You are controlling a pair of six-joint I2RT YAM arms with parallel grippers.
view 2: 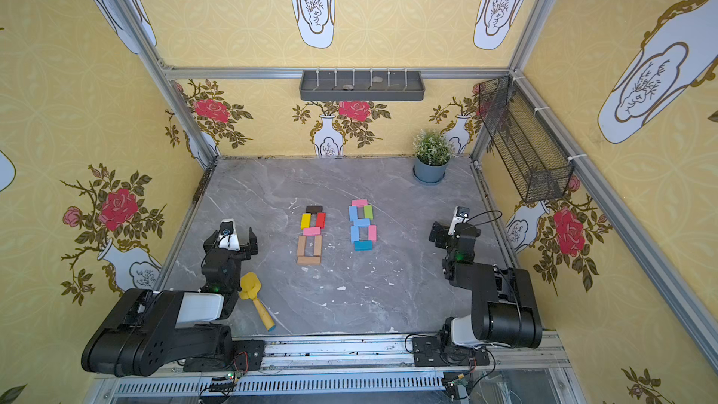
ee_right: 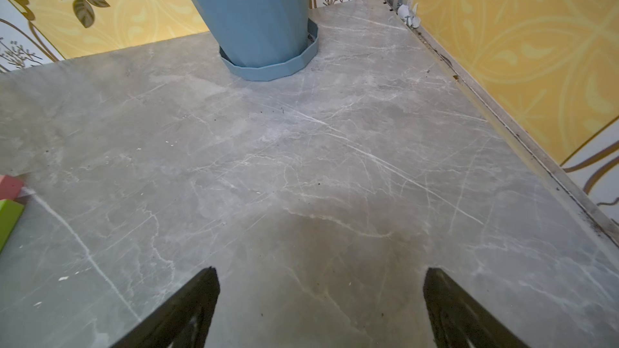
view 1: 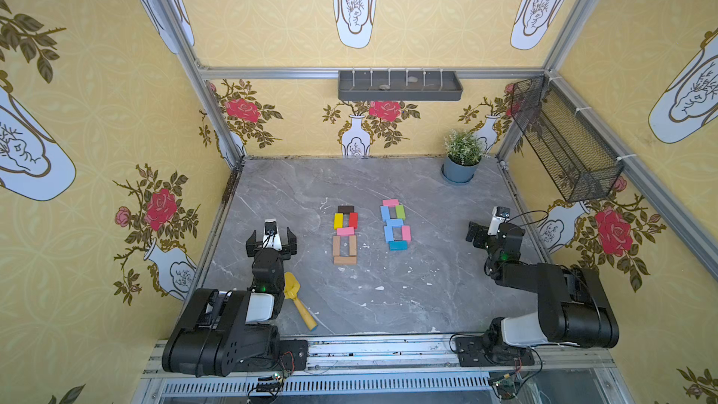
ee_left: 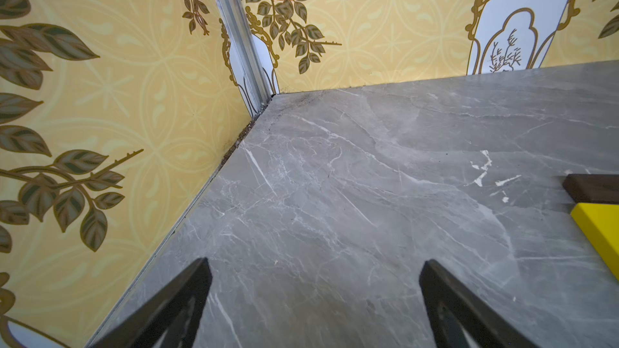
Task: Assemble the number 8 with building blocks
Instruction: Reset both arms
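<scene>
My left gripper [ee_left: 315,269] and right gripper [ee_right: 321,277]: fingers spread wide, pinching nothing, over the table [view 1: 388,305]. The building blocks [view 1: 345,232] lie in two figure-eights between the grippers.

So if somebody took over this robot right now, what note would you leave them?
Open and empty: left pincer, right pincer, each off to its own side.
The blocks lie flat on the table as two eights: brown-yellow-red-pink-tan eight, pink-blue-green-teal eight.
Done: both look complete.
Left: seemingly nothing. The yellow shovel lies untouched beside the left arm.
</scene>
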